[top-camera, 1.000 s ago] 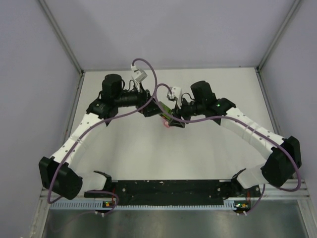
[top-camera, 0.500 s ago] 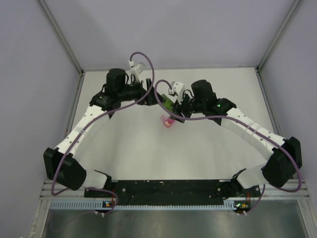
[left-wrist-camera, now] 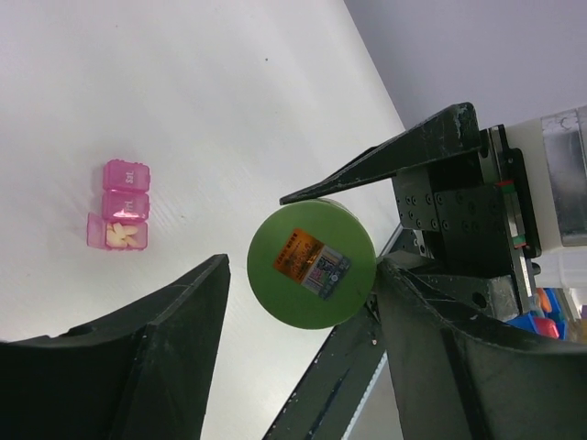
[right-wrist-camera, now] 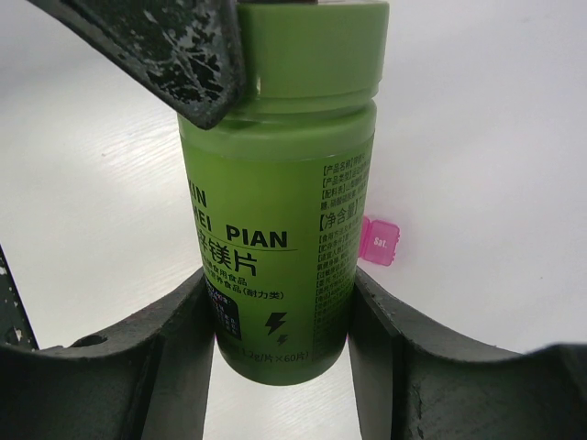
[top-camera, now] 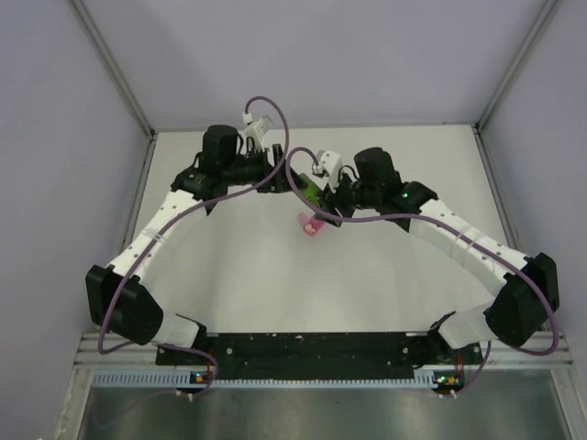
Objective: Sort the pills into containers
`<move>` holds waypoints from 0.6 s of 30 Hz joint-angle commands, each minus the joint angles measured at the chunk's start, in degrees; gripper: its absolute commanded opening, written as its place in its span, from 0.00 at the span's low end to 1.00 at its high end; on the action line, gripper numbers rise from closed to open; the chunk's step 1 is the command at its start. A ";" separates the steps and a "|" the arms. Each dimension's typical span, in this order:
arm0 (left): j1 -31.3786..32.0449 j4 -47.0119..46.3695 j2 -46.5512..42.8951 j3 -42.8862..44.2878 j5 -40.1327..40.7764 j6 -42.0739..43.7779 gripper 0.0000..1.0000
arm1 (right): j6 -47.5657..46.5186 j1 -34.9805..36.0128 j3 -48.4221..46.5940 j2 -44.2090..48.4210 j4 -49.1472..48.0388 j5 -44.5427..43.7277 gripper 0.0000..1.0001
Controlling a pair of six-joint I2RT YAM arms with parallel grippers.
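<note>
Since the earlier view, the left gripper has turned and begun to close, and the pink pill box (left-wrist-camera: 119, 206) is now showing clear of both arms. The right gripper (right-wrist-camera: 280, 284) is clenching the green bottle (right-wrist-camera: 284, 229) by its body, both fingers flat against it. The left gripper (left-wrist-camera: 303, 275) is closing, and the bottle's lid (left-wrist-camera: 310, 264) is lying end-on between its jaws with a gap on each side.

The step in hand appears to be gripping the lid to turn it. It should go well if the lid is centred before the jaws close and the right grip holds firm.

The pill box is lying on the table (left-wrist-camera: 229, 92), outside the left jaws and well apart from them. Two compartments are closed. The end compartment (left-wrist-camera: 94, 233) is open and holding pale pills (left-wrist-camera: 119, 235).
</note>
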State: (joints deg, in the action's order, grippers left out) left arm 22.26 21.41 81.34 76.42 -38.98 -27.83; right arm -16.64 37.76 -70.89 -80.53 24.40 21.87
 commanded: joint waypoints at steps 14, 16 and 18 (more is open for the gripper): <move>0.50 -10.23 0.93 -3.11 -13.81 3.21 0.00 | 0.21 0.74 0.32 3.54 -4.10 5.19 0.00; 0.59 -13.22 0.40 -5.14 -19.96 6.46 0.00 | -0.40 0.21 0.23 3.63 -3.58 9.31 0.00; 0.59 -14.02 -0.30 -6.98 -25.77 11.38 0.00 | -1.19 -0.66 -0.30 3.54 -2.61 14.41 0.00</move>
State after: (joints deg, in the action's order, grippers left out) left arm 21.85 13.87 82.89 72.62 -49.58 -24.45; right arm -16.43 37.39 -69.71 -79.61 26.35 24.38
